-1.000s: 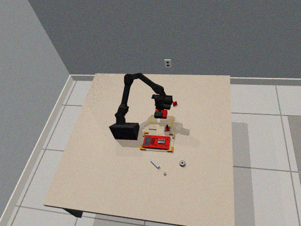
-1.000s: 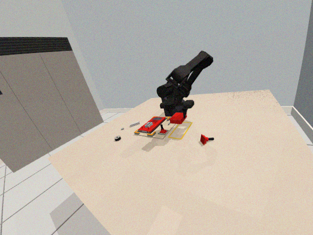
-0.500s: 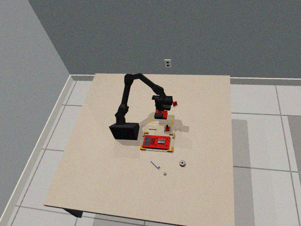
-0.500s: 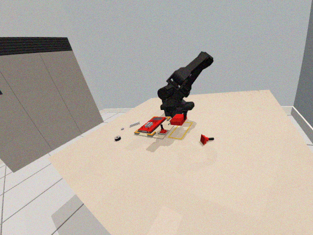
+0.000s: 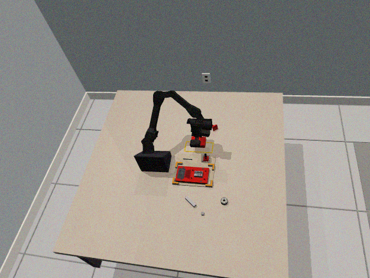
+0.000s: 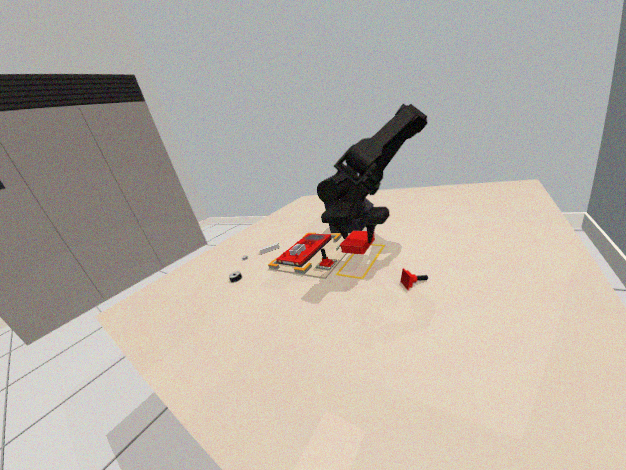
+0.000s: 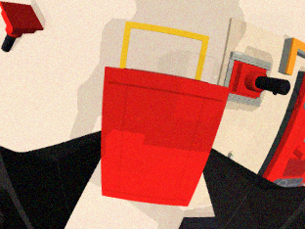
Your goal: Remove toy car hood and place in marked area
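Hood [image 7: 159, 134] btwn gripper [image 7: 152, 177] fingers, clamped

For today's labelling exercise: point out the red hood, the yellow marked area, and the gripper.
hood [image 7: 159, 138], wrist view, middle of its face
marked area [image 7: 164, 30], wrist view, far yellow edge
gripper [image 6: 357, 233], exterior view, between fingertips

The black arm reaches from its base [image 5: 152, 161] over the table [image 5: 125, 209], its gripper [image 5: 197, 142] clamped on the red hood [image 5: 202, 140] above the yellow-outlined marked area [image 5: 208, 146]. The toy car [image 5: 192, 174] sits just in front, between orange corner brackets.
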Robot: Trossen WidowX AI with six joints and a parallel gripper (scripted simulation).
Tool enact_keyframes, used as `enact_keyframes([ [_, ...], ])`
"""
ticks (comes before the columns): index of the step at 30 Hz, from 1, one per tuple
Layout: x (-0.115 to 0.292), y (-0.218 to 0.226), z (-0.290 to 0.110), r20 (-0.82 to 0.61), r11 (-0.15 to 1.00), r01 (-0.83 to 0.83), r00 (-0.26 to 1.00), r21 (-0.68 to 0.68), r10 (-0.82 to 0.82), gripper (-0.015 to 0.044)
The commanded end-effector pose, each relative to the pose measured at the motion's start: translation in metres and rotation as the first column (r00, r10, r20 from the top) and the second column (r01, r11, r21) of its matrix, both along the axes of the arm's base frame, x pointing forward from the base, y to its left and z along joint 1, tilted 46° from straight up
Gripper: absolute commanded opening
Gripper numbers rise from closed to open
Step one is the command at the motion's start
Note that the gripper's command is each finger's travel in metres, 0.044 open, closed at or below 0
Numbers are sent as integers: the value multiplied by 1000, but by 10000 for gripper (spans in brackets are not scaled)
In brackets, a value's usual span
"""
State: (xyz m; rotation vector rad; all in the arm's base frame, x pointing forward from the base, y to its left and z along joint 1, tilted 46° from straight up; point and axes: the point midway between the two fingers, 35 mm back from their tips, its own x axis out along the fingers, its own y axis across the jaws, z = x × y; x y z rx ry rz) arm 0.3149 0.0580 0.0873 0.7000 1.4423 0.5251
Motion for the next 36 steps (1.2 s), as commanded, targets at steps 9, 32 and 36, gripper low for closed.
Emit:
enact_keyframes([
  [9,0,6,-5,-1,1000,3,1000,6,-3,0],
  [32,0,18,-15,-1,1000,3,1000,9,-3,0],
  [36,0,19,-16,-1,1000,3,1000,10,-3,0],
])
